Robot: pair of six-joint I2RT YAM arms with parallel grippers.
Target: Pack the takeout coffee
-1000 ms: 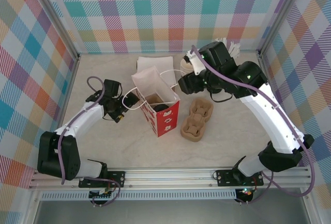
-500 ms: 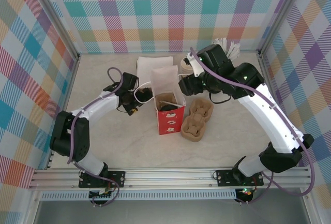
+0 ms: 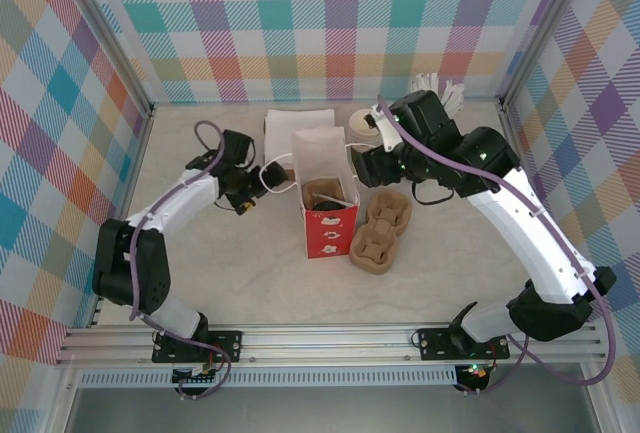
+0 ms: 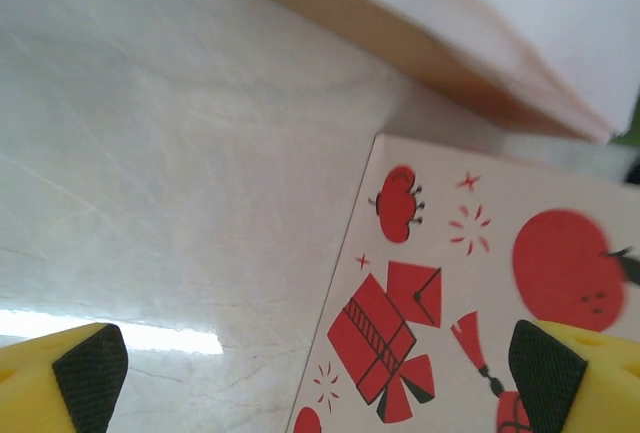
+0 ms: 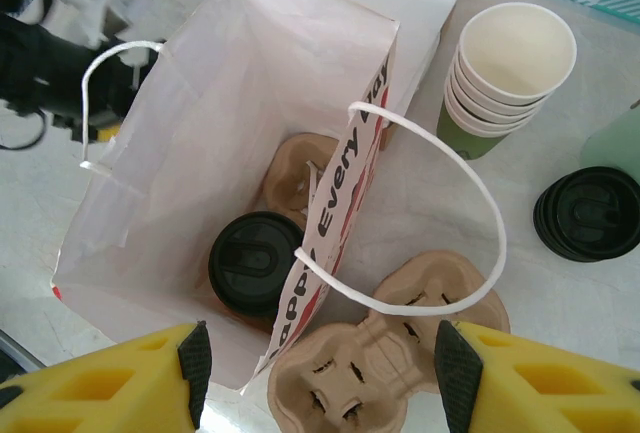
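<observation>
Right wrist: takeout coffee [image 5: 255, 263] inside bag [image 5: 200, 103]

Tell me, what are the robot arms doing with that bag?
They are packing a drink. The takeout coffee, black lid on, sits inside the upright red-and-white paper bag. The right end effector hovers open above the bag, holding nothing. The left end effector is wide open beside the bag's left side.
</observation>
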